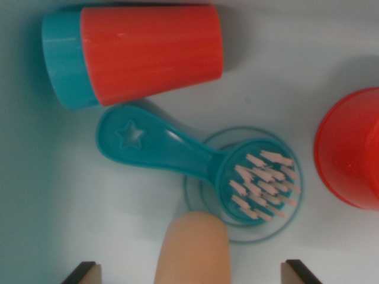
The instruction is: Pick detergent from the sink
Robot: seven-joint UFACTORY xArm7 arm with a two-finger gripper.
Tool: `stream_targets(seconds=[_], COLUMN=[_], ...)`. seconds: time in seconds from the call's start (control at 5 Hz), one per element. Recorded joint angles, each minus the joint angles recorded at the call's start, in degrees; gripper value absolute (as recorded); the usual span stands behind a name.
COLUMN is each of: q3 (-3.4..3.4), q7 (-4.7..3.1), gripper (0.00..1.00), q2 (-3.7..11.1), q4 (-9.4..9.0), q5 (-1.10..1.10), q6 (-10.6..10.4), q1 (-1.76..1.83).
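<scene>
Looking straight down in the wrist view: pale sink floor (47, 213) fills the frame. Detergent bottle (133, 53), orange-red body with a teal cap at the wrist view's left, lies on its side along the top edge. Just below it, a teal brush (177, 155) lies bristles up, star cut-out in the handle, head over the round drain ring (296, 204). Handle tip is just beside the bottle; contact cannot be judged. Red cup (349, 148) at the wrist view's right edge, partly cut off, apart from the brush. A peach rounded object (192, 248) rises from the bottom edge, overlapping the drain ring; identity unclear. Jaws: two dark tips at the bottom corners, gripper (189, 272) spread wide, gripping nothing, well apart from the bottle.
</scene>
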Motion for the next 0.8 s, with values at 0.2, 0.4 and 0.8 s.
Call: stream_targets(seconds=[0.2,0.4,0.8], q3=[0.00,0.00,0.00], q7=[0.00,0.00,0.00], gripper=[0.00,0.00,1.00], q2=[0.00,0.00,0.00], q4=[0.00,0.00,0.00], q5=[0.00,0.00,0.00], q6=[0.00,0.00,0.00], q1=[0.00,0.00,0.00])
